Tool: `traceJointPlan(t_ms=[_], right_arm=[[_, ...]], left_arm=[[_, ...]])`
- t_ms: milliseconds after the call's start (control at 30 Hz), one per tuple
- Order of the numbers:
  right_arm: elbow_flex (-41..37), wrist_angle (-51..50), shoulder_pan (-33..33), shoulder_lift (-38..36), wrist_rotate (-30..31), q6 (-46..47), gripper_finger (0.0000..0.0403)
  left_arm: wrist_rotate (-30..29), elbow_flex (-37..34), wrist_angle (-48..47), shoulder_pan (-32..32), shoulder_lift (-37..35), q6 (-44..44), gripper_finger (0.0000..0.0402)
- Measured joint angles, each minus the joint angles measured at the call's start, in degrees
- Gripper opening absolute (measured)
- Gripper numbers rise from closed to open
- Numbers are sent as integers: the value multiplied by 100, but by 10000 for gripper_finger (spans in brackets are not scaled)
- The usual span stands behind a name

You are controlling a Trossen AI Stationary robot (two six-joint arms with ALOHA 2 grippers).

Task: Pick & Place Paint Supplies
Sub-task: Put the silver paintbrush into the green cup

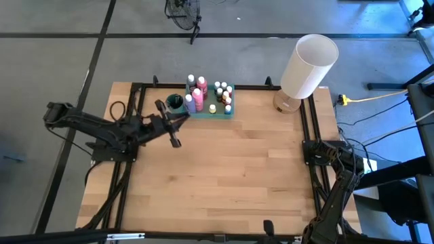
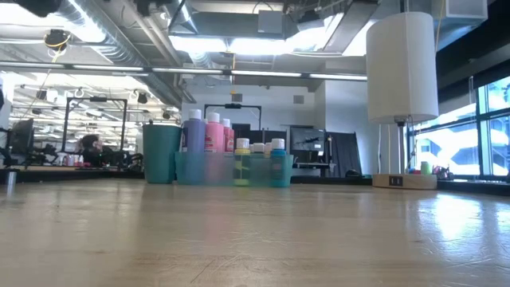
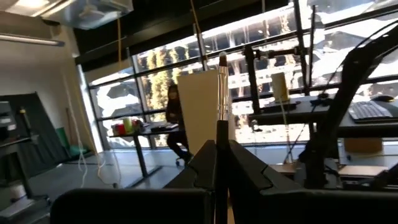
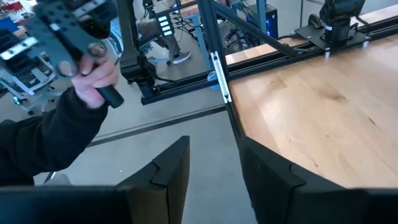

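My left gripper (image 1: 171,127) hovers above the table's far left part, just near of a teal cup (image 1: 175,102), and is shut on a thin dark paintbrush (image 3: 222,93) with a metal ferrule. Several small white-capped paint bottles (image 1: 197,95) stand in a translucent green tray (image 1: 229,112) at the far edge, beside the cup. My right gripper (image 4: 214,168) is open with nothing between its fingers. It hangs at the table's near edge, toward the right, where its arm (image 1: 332,163) shows in the high view. My left gripper pinches the paintbrush's handle (image 3: 222,134) between its two fingers. The fingers lie across the brush, which sticks out past them with its ferrule and bristle end (image 3: 222,61) free. The brush is lifted clear of the table.
A big white cylindrical lamp (image 1: 308,64) stands at the far right corner. Black rails (image 1: 308,129) run along the table's left and right sides. A person's hand (image 4: 93,78) holding a dark device shows beyond the near edge. Bare wood (image 1: 230,176) spans the middle and near part.
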Motion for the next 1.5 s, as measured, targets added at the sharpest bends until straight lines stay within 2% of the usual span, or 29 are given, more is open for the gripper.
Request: traceJointPlan(t_ms=[200,467,567,1067,1267,1500], right_arm=[[0,-39,-51,0,23,-107,145],[0,-61,-161,0,35,-149,145],[0,-86,-171,0,37,-149,145],[0,-219,-379,0,17,-151,145],[-1,-323,-393,0,-27,-151,145],[0,-335,-393,0,-29,-151,145]], left_arm=[[-239,-495,323,637,-129,-364,12],[220,-1683,2719,1143,-113,-311,12],[546,-1985,3263,1376,-113,-313,12],[1017,-2029,3218,2856,480,-966,12],[1612,-2029,3302,3469,920,-1422,12],[1720,-2207,4230,3741,1549,-1473,12]])
